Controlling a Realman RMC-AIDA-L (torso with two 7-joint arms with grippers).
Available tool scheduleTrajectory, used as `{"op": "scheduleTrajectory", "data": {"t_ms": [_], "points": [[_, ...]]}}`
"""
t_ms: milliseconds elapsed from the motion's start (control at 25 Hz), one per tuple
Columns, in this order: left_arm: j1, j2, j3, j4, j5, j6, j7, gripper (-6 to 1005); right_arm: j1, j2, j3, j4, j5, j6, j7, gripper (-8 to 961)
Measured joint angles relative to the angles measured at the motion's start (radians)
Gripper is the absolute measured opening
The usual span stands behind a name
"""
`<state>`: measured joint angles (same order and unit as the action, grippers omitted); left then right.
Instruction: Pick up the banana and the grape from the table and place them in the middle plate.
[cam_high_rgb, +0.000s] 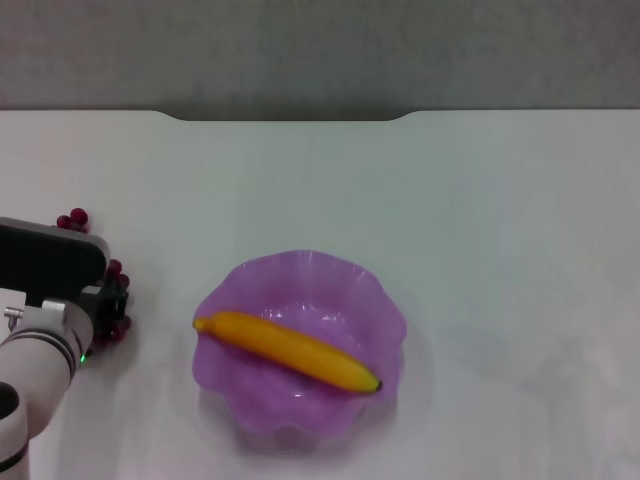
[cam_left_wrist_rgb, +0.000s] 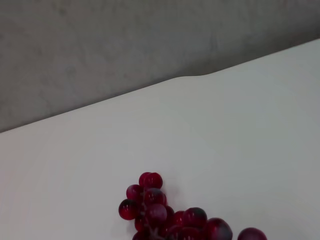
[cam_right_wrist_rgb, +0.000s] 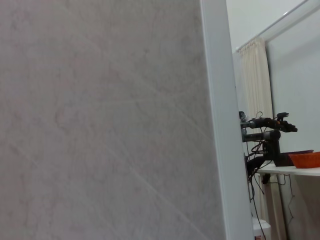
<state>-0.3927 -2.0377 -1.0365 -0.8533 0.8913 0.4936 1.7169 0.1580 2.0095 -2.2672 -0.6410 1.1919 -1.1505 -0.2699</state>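
While the banana lies inside the middle plate, running diagonally across the dish from its left rim toward the near right, its dark tip at the right end, the grape bunch sits on the white worktop well to the left of the plate, not in it. Left pincer is down over the bunch at the left edge of the head view; the arm's black housing and white wrist cover most of the cluster, with a few red berries showing beyond it and along its right side. Whether the left pincer is open or closed on the grape cannot be told, as the fingers are hidden. Left wrist view shows the dark red cluster close below the camera, resting on the worktop, with the notched far edge and grey wall behind. Right pincer is out of sight; the right wrist view faces a pale wall panel and a distant room.
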Motion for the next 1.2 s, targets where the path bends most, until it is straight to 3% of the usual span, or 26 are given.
{"op": "scheduleTrajectory", "data": {"t_ms": [160, 560, 960, 1200], "points": [[0.015, 0.001, -0.043, -0.003, 0.002, -0.058, -0.014, 444, 0.000, 0.000, 0.000, 0.000, 0.000, 0.000, 0.000, 4], [0.082, 0.000, -0.266, 0.001, 0.003, -0.379, -0.009, 441, 0.003, 0.000, 0.000, 0.000, 0.000, 0.000, 0.001, 4], [0.100, -0.003, -0.317, -0.004, 0.003, -0.462, 0.013, 435, 0.004, 0.000, 0.000, 0.003, 0.000, 0.000, 0.011, 4], [0.100, -0.007, -0.440, -0.004, -0.007, -0.633, 0.070, 429, 0.008, 0.000, 0.000, 0.003, 0.000, 0.000, 0.011, 4]]}}
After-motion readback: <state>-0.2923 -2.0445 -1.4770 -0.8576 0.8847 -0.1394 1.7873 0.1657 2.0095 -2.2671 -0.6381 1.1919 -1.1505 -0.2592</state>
